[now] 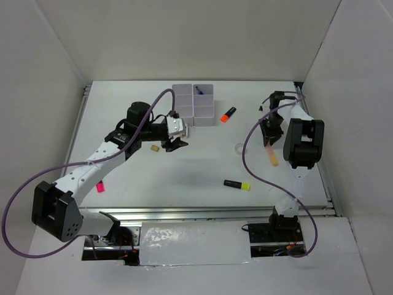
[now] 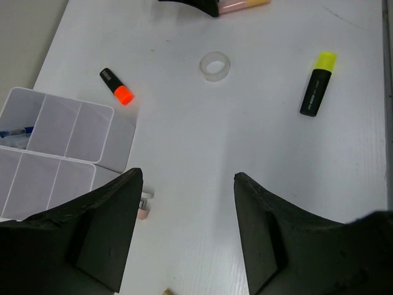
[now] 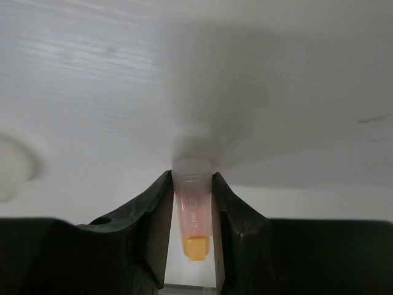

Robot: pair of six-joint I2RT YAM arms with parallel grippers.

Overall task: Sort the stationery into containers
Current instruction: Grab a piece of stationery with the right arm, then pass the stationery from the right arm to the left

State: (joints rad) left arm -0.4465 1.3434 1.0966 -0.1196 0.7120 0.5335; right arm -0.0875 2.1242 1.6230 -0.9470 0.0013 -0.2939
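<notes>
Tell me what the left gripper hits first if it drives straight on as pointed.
Probably the clear tape ring, almost dead ahead of the left gripper; nothing lies before it. Depth is unclear: tilted down, it would meet the table first.

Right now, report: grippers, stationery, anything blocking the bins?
Left gripper open, empty, near the bins. Right gripper shut on the pink marker. Orange highlighter, yellow highlighter, tape ring loose on table. Nothing seen blocking.

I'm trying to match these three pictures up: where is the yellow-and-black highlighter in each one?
Top external: yellow highlighter lies a little below centre.
Left wrist: yellow highlighter at upper right.
Right wrist: not in it.
Shared landmark: clear tape ring, in the top and left wrist views.
</notes>
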